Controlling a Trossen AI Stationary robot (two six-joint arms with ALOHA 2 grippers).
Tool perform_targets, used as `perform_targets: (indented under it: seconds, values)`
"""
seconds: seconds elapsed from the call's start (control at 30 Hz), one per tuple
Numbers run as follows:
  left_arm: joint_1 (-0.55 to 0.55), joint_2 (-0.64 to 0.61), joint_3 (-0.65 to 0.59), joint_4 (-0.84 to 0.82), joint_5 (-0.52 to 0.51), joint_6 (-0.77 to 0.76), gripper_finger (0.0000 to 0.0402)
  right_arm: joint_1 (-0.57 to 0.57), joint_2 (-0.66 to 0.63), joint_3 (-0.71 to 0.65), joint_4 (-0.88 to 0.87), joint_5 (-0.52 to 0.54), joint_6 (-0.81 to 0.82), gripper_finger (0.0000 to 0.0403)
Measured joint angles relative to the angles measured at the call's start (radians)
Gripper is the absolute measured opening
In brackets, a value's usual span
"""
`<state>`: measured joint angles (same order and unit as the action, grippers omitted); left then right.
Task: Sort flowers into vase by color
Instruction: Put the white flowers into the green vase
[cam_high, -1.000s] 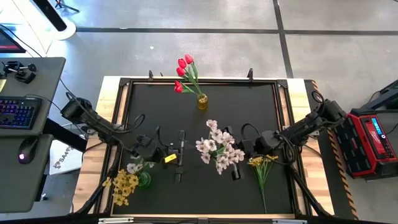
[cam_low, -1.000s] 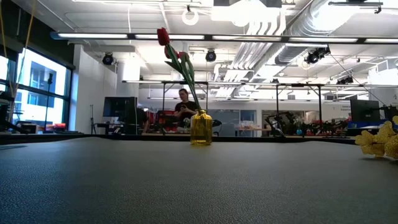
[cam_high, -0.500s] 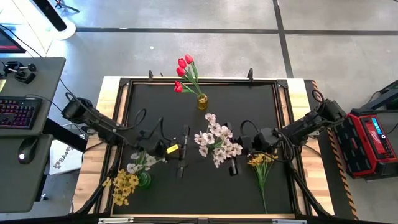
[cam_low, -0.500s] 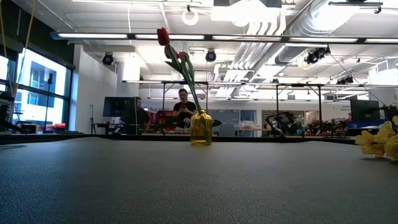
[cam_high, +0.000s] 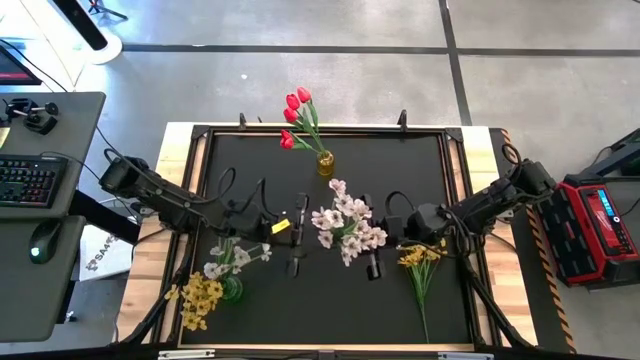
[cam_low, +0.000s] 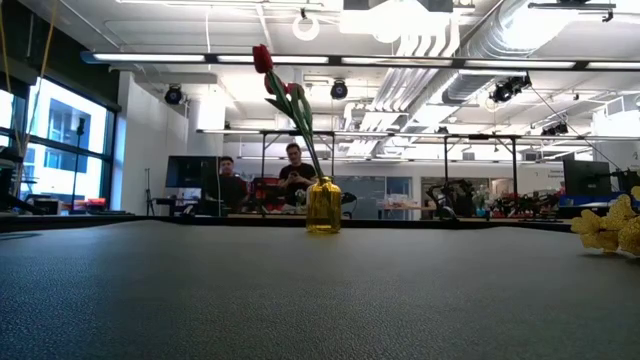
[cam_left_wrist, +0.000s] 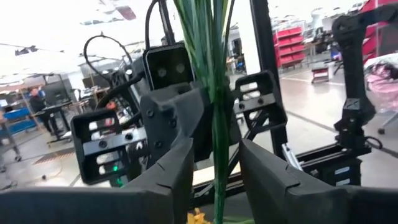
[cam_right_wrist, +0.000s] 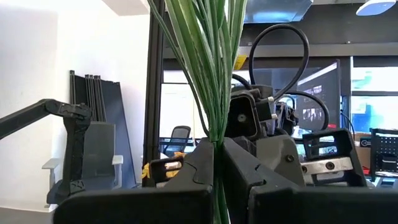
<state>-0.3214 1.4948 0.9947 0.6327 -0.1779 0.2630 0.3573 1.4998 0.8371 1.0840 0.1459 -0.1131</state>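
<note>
A spray of pale white blossoms (cam_high: 345, 225) stands upright between the two grippers over the middle of the table. My right gripper (cam_high: 358, 240) is shut on its green stems (cam_right_wrist: 214, 118). My left gripper (cam_high: 312, 238) is open, and its fingers stand on either side of the same stems (cam_left_wrist: 212, 74) without touching them. Red tulips (cam_high: 296, 112) stand in a yellow vase (cam_high: 325, 163) near the far edge. A green vase (cam_high: 232, 291) near the left front holds yellow blossoms (cam_high: 200, 300) and white blossoms (cam_high: 232, 260). Another yellow bunch (cam_high: 420, 262) lies flat on the table by the right arm. My right gripper pinches the white spray's bundle of green stems (cam_right_wrist: 215, 146) between its two fingers (cam_right_wrist: 196, 177). The fingers come level from the table's right and lie across the stems. The spray stands upright with its blossoms above the fingers.
The loose yellow bunch's stem (cam_high: 425, 315) reaches toward the near edge. In the low view the tulips (cam_low: 285, 90) lean out of the yellow vase (cam_low: 322, 207), and people stand in the room beyond. A black frame (cam_high: 200, 160) rims the dark table top.
My right gripper has carried the white spray a little toward the table's left and far edge. My left gripper has moved right and toward the far edge, closing on the spray's stems.
</note>
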Motion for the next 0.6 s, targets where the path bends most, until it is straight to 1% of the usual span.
perform_targets:
  seconds: [0.2,0.33,0.47,0.6]
  values:
    - [0.001,0.000,0.000,0.017,0.016,0.000,0.0067,-0.001,0.000,0.000,-0.003,0.000,0.000,0.0000]
    - [0.001,0.000,0.000,0.017,0.016,0.000,0.0045,-0.004,0.000,0.000,-0.003,0.000,0.000,0.0000]
    - [0.001,0.000,0.000,0.016,0.015,0.000,0.0035,-0.004,0.000,0.000,-0.003,0.000,0.000,0.0000]
    - [0.008,0.000,0.000,0.015,0.023,-0.048,0.0043,-0.004,0.000,0.000,-0.003,0.000,0.000,0.0000]
